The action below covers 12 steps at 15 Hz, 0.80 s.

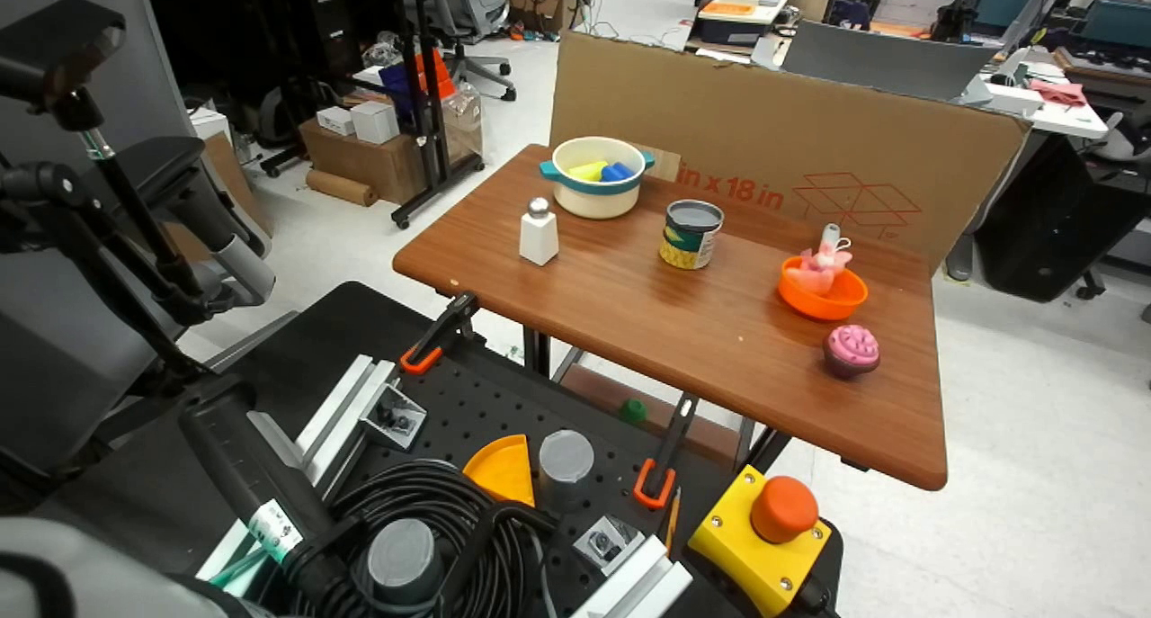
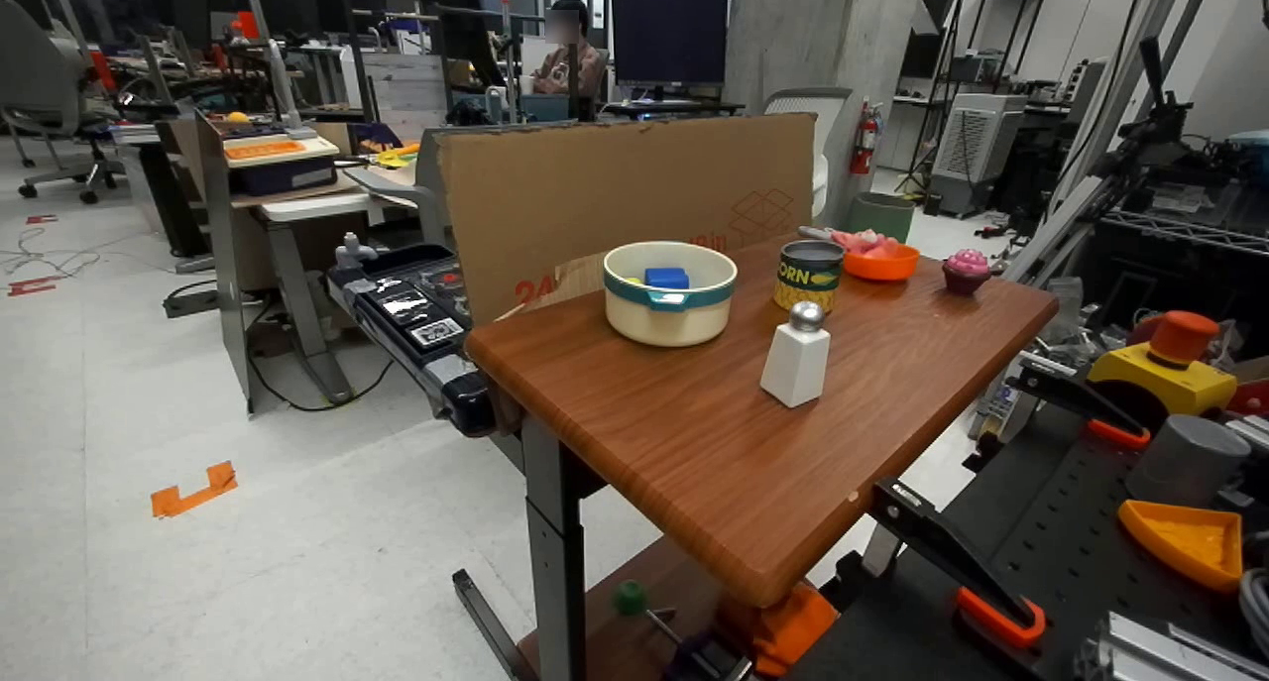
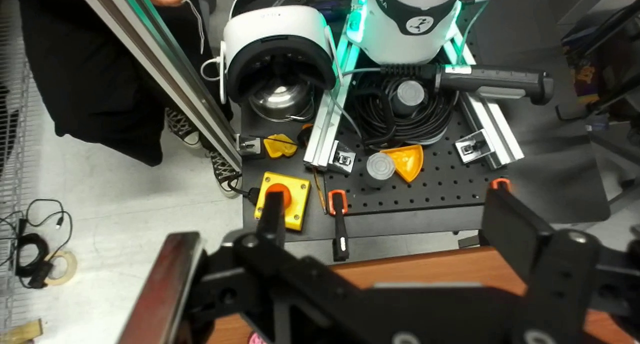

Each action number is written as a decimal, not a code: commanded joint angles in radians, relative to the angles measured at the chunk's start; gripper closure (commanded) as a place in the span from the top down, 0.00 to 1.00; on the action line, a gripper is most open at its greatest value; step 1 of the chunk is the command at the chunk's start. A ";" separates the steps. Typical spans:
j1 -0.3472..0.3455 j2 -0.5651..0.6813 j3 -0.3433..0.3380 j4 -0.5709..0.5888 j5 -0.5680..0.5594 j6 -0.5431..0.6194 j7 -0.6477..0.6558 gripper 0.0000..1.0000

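My gripper [image 3: 387, 206] shows only in the wrist view. Its fingers are wide apart with nothing between them, above the table's edge. On the brown table [image 1: 629, 303] stands a cream pot [image 1: 598, 200] with a teal band, holding a yellow thing [image 1: 586, 172] and a blue block [image 2: 666, 278]. A white shaker [image 1: 539, 236] with a metal top and a corn can [image 1: 691, 236] stand near it. An orange bowl [image 1: 823, 299] holds a pink thing [image 1: 816, 269]. A pink-topped cupcake [image 1: 852, 351] sits near the bowl; a sliver of it shows in the wrist view [image 3: 256, 338].
A cardboard panel [image 1: 719, 123] stands along the table's back edge. Black clamps [image 1: 665, 447] sit at the front edge. A yellow box with a red-orange button [image 1: 784, 510], coiled cables [image 1: 450, 528] and a yellow wedge tray [image 1: 504, 470] lie on the black base. A person's legs [image 3: 100, 83] show.
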 commanded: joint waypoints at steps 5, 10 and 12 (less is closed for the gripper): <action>-0.024 -0.006 0.001 -0.010 -0.044 0.128 0.115 1.00; -0.033 -0.021 0.000 -0.027 -0.112 0.226 0.181 1.00; -0.037 -0.030 -0.001 -0.036 -0.136 0.256 0.199 1.00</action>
